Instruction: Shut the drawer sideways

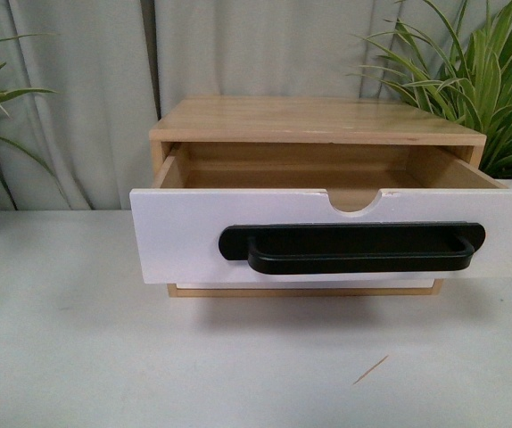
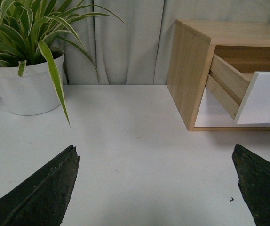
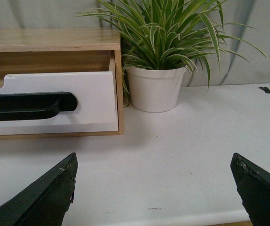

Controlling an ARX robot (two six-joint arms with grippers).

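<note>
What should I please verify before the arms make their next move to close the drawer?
1. Drawer pulled out of wooden cabinet: ok, ready to push.
2. Left gripper jaws open, empty: ok.
3. Right gripper jaws open, empty: ok.
4. Gripper touching the drawer front: not ok, both are apart from it.
5. Drawer's inside free of objects: cannot tell, its front hides the floor.

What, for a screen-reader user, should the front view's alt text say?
A wide white-fronted drawer with a long black bar handle stands pulled out of a wooden cabinet on a white table. Leafy plants flank it.
</note>
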